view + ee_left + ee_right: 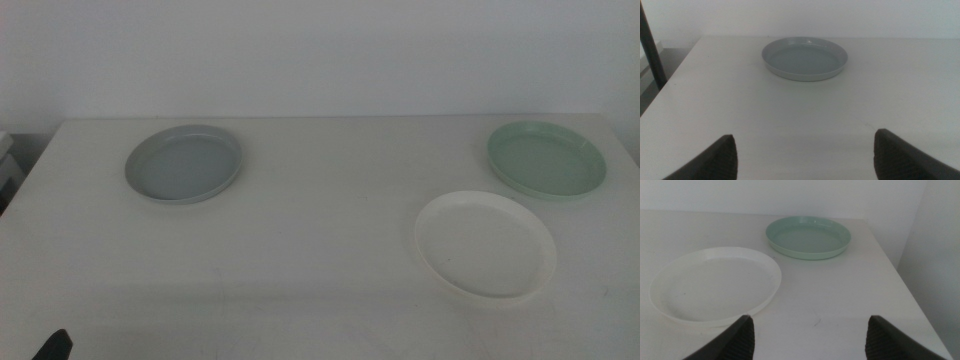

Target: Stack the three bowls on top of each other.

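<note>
Three shallow bowls lie apart on the white table (320, 230). The grey-blue bowl (184, 163) (805, 58) sits at the far left. At the far right rests the mint green bowl (547, 159) (808, 236), and the white bowl (485, 244) (715, 285) lies just in front of it, nearer the middle. My left gripper (805, 155) is open, held back from the grey-blue bowl with bare table between. My right gripper (807, 337) is open too, short of the white and green bowls. In the middle view only a dark tip of the left gripper (52, 347) shows at the bottom edge.
A dark upright post (652, 47) stands off the table's left edge. The table's right edge (900, 280) runs close beside the green bowl.
</note>
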{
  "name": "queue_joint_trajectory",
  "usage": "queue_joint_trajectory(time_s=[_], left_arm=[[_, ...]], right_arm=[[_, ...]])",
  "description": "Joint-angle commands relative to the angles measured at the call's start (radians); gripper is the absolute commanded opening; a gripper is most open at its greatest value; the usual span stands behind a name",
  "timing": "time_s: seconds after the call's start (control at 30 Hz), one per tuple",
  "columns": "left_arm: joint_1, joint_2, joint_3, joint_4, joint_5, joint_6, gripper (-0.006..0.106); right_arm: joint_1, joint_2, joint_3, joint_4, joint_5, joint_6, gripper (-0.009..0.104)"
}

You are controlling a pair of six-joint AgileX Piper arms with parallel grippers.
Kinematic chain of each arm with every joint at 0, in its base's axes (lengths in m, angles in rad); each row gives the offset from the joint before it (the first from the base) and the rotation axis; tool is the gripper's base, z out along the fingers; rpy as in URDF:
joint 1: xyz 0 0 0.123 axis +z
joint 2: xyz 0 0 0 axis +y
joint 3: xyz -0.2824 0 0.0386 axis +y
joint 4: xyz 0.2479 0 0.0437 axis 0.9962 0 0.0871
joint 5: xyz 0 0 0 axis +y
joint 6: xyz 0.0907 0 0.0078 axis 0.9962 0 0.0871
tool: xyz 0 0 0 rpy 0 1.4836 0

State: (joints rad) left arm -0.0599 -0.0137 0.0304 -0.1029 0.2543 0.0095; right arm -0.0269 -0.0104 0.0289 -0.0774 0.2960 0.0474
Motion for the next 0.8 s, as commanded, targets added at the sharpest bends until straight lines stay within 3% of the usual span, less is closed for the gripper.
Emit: queue_joint_trajectory(time_s=[0.0,0.13,0.57,0.77], left_arm=[[0.001,-0.014,-0.004,-0.014,-0.078,-0.009,0.105],[0.001,-0.014,-0.004,-0.014,-0.078,-0.009,0.105],[0.001,-0.014,-0.004,-0.014,-0.078,-0.009,0.105],[0.001,-0.014,-0.004,-0.014,-0.078,-0.009,0.105]], right_arm=[[0.002,-0.019,-0.041,-0.005,-0.037,-0.005,0.056],[0.002,0.022,-0.145,0.018,0.098,-0.005,0.056],[0.002,0.355,-0.556,0.011,0.308,-0.009,0.056],[0.002,0.587,-0.753,0.084,0.452,0.02,0.056]])
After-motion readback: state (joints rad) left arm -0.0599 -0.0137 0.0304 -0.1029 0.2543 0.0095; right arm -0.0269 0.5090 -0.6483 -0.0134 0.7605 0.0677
